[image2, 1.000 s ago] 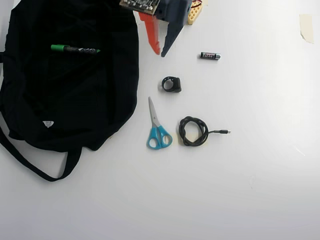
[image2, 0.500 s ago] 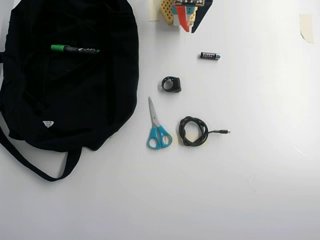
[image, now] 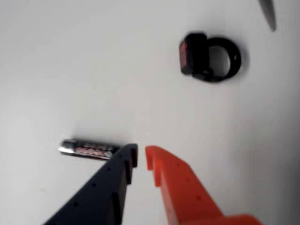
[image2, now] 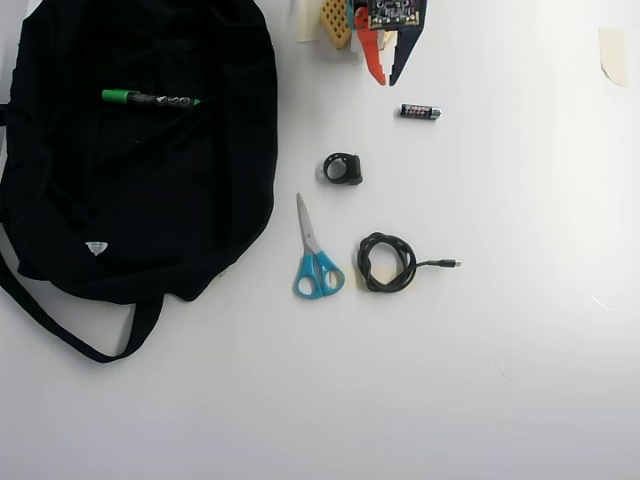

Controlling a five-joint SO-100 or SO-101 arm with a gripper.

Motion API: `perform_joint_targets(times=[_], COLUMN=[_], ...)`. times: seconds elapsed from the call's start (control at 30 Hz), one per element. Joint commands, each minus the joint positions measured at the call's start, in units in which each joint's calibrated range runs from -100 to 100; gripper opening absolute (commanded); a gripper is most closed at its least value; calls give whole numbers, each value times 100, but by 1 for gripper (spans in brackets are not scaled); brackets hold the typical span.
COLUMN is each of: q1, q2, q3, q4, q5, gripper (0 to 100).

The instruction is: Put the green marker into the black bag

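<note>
The green marker lies on the black fabric of the black bag at the upper left of the overhead view, green cap to the left. The bag is spread flat with a strap along its lower left and a white tag. My gripper is at the top centre, well to the right of the bag, with an orange and a dark blue finger. In the wrist view the gripper is empty, its fingertips nearly touching, well above the white table. The marker and bag are out of the wrist view.
A small AAA battery lies right of the gripper, also seen in the wrist view. A black ring-shaped clip, blue-handled scissors and a coiled black cable lie mid-table. Tape is at the top right.
</note>
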Motion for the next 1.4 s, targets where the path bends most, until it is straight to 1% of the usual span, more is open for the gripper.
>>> perform_joint_targets(times=[0.0, 0.17, 0.23, 0.47, 0.83, 0.9, 0.97, 1.37], q1=[-49, -49, -49, -5, -42, -42, 33, 18], q2=[-822, -1860, -2042, -2051, -2051, -2051, -2051, -2051], q3=[712, 1673, 1745, 2356, 2527, 2922, 3434, 3434], q4=[-135, -161, -161, -308, -463, -540, -859, -962], q5=[24, 29, 29, 24, -2, 8, 13, 13], gripper=[2, 2, 2, 2, 2, 2, 2, 2])
